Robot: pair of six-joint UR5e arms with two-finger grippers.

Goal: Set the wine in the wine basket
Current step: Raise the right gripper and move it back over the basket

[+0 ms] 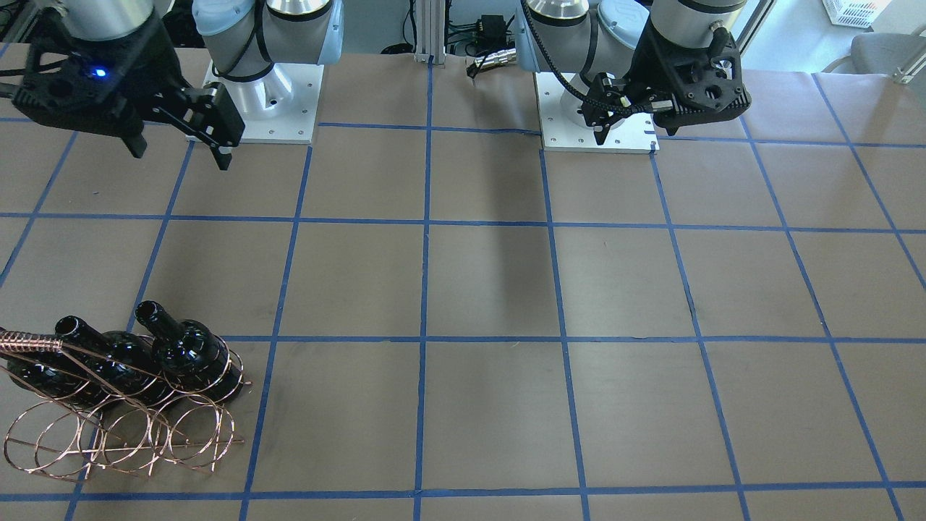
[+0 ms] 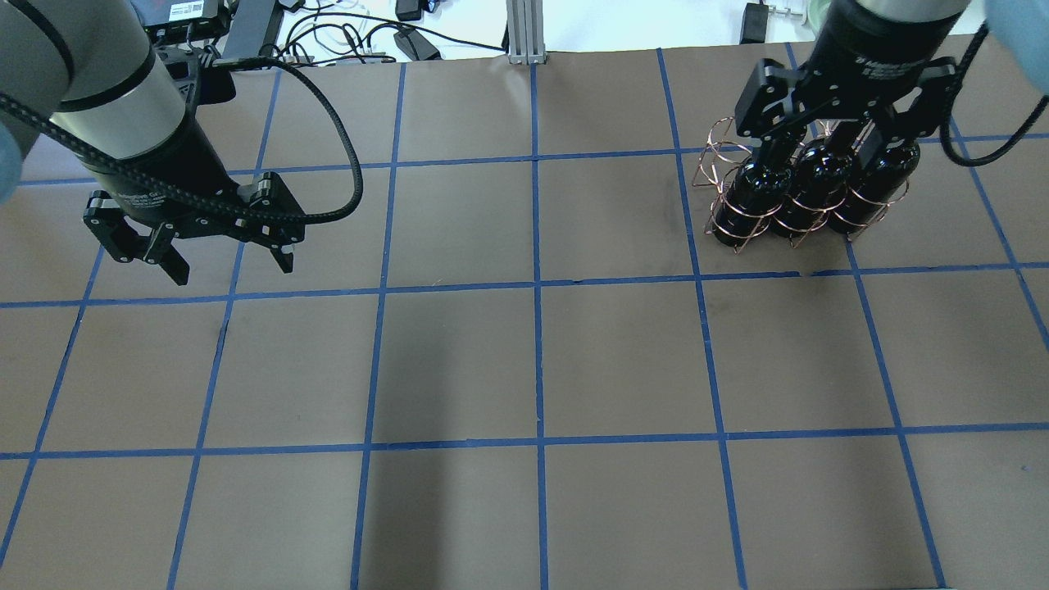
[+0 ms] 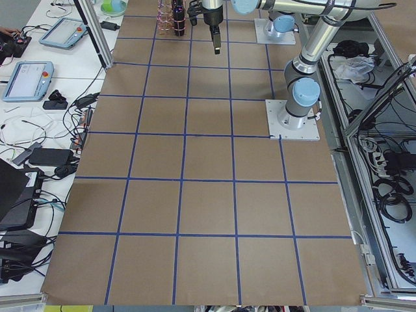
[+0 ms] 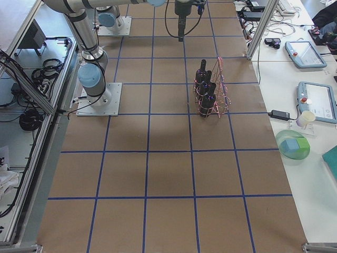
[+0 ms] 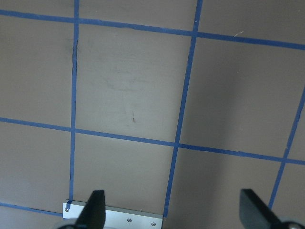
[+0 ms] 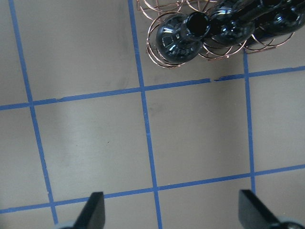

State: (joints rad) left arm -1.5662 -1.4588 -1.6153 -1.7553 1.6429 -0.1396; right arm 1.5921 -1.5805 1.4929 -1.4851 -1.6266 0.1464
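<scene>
Wine [image 1: 192, 354] in wine basket [image 1: 25, 342] near table [image 1: 492, 289] edge — left gripper [image 2: 232, 269], right gripper [image 1: 181, 155] spread, empty.

We see the copper-wire wine basket [image 1: 123, 441] standing on the table [image 1: 492, 405], out on the robot's right. Three glossy black wine bottles [image 1: 189, 354] sit side by side in its round loops, necks up, shoulders touching.
</scene>
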